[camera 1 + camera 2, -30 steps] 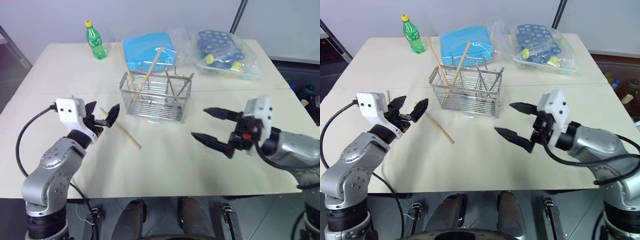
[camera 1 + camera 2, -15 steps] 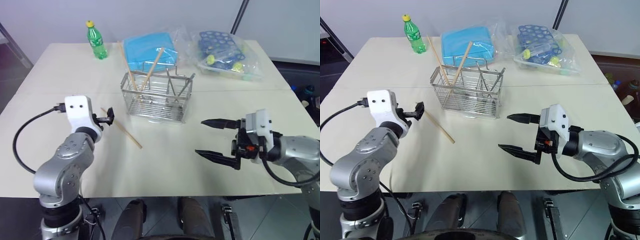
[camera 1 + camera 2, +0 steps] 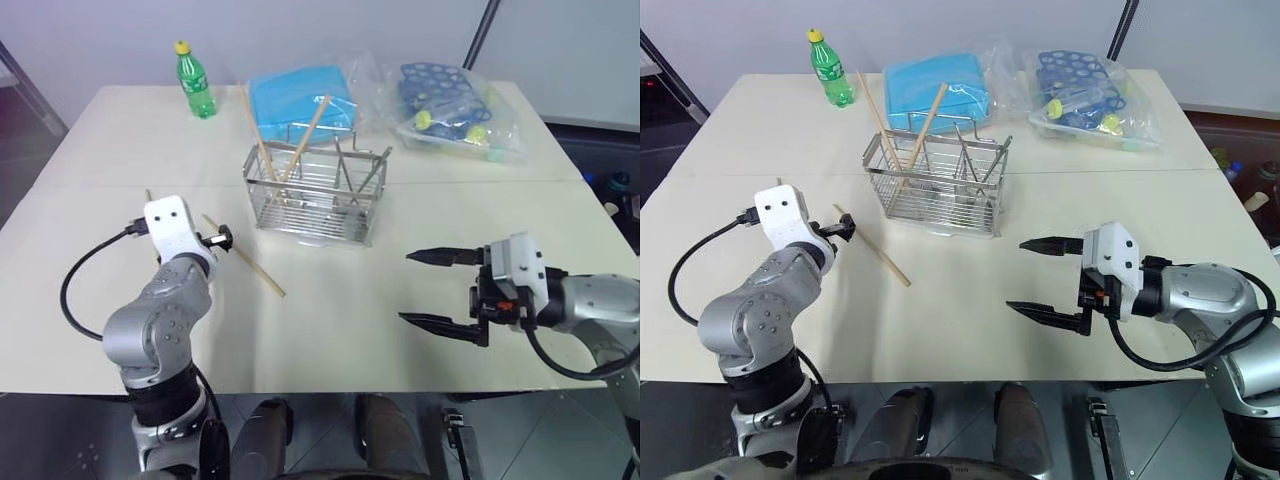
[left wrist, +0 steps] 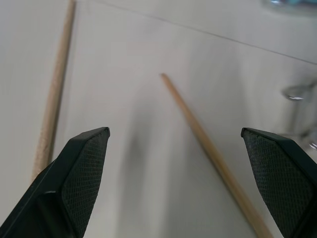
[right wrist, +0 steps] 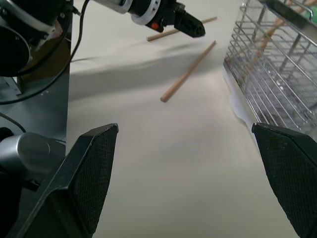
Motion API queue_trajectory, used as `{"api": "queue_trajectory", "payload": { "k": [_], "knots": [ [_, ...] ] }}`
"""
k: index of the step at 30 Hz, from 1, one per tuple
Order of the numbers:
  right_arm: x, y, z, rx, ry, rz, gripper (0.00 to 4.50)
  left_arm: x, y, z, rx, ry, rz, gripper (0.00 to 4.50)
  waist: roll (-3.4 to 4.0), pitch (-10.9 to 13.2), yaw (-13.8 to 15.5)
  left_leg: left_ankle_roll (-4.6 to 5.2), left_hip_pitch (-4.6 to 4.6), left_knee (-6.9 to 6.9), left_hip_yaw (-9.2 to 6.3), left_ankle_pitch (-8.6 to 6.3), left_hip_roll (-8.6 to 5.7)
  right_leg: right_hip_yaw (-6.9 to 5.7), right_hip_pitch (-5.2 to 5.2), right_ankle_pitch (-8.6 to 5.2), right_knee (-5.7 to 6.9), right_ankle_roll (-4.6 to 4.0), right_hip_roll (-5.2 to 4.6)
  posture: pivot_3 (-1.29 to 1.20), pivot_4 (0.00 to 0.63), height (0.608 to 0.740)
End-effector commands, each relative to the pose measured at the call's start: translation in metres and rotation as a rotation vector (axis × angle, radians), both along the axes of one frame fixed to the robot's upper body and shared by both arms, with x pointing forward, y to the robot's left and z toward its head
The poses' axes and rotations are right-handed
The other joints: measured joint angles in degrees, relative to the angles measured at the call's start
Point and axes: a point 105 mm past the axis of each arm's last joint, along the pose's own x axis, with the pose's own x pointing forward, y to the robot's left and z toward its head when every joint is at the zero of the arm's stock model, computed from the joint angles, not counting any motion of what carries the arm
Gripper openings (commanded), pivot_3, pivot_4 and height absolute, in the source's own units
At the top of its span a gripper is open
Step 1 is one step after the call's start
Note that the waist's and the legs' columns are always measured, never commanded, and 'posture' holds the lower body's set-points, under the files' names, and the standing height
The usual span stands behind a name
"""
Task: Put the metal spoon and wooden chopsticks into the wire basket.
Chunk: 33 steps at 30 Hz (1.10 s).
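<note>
Left gripper (image 4: 173,173) spread wide over a loose wooden chopstick (image 3: 245,258) beside the wire basket (image 3: 314,196); closing may, seemingly, roll it aside

Right gripper (image 3: 1045,277) hovers over bare table (image 3: 960,330), fingers spread wide, nothing between the jaws. Left gripper (image 3: 845,229) low over table, fingers apart, one of the wooden chopsticks (image 3: 872,246) lying just ahead of the jaws. Wire basket (image 3: 936,184) stands beyond both jaws, two chopsticks leaning upright in it. Green bottle (image 3: 827,69), blue bag (image 3: 940,88), clear bag (image 3: 1085,100) far behind.
</note>
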Motion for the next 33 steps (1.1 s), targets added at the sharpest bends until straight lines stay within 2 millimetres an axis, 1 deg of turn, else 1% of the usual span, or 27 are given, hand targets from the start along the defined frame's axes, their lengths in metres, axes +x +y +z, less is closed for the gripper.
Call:
{"api": "queue_trajectory", "payload": {
  "k": [1,6,9,11,13,15,20,25,33],
  "knots": [
    [-0.003,0.002,0.007,-0.010,-0.044,0.014,4.43,0.007,0.006,0.010,0.006,-0.030,0.042,4.50,0.00,0.00,0.04,0.00,0.00,0.00,0.00,0.00,0.00,0.00,0.00,0.00,0.00,0.00,0.00,0.00,0.150,0.740],
    [-0.004,0.003,0.008,-0.006,-0.047,0.010,4.43,0.015,0.008,0.006,0.014,0.017,0.063,4.50,-0.02,0.01,0.60,0.04,-0.05,0.20,0.00,-0.04,0.00,-0.01,0.02,0.00,0.01,0.01,0.00,0.00,0.150,0.740],
    [-0.003,-0.001,0.010,-0.007,-0.049,0.000,4.43,0.020,0.008,0.003,0.011,0.033,0.069,4.50,-0.02,0.01,0.89,0.07,-0.06,0.27,0.00,-0.07,0.00,-0.02,0.03,0.01,0.01,0.02,0.00,0.00,0.150,0.740],
    [0.002,-0.007,0.010,-0.014,-0.053,-0.028,4.43,0.024,0.007,0.002,0.021,0.035,0.059,4.50,-0.02,0.01,1.07,0.08,-0.08,0.31,0.01,-0.07,-0.01,-0.02,0.04,0.01,0.01,0.03,0.00,0.00,0.150,0.740],
    [0.010,-0.012,0.011,-0.005,-0.051,-0.092,4.43,0.026,0.006,0.001,0.024,0.038,0.057,4.50,-0.02,0.01,1.12,0.08,-0.08,0.34,0.01,-0.08,-0.02,-0.02,0.06,0.01,0.00,0.03,0.00,0.00,0.150,0.740],
    [0.016,-0.013,0.012,0.015,-0.037,-0.138,4.43,0.027,0.006,0.000,0.028,0.038,0.057,4.50,-0.03,0.01,1.11,0.08,-0.09,0.39,0.00,-0.08,-0.02,-0.02,0.07,0.01,0.00,0.03,0.00,0.00,0.150,0.740],
    [0.022,-0.018,0.010,0.051,0.008,-0.215,4.43,0.032,0.004,-0.003,0.038,0.052,0.045,4.50,-0.03,0.01,1.12,0.09,-0.09,0.40,0.01,-0.09,-0.02,-0.02,0.07,0.01,0.00,0.03,0.00,0.00,0.150,0.740],
    [0.031,-0.021,0.015,0.136,0.055,-0.302,4.43,0.036,0.000,-0.007,0.045,0.065,0.036,4.50,-0.03,0.01,1.09,0.10,-0.09,0.41,0.00,-0.10,-0.02,-0.02,0.08,0.01,0.01,0.04,0.00,0.00,0.150,0.740],
    [0.028,-0.022,0.016,0.149,0.046,-0.299,4.43,0.040,-0.006,-0.020,0.019,0.101,0.020,4.50,-0.02,0.00,1.15,0.11,-0.09,0.42,0.00,-0.10,-0.03,-0.02,0.10,0.02,0.01,0.05,-0.01,0.00,0.150,0.740]
  ]
}}
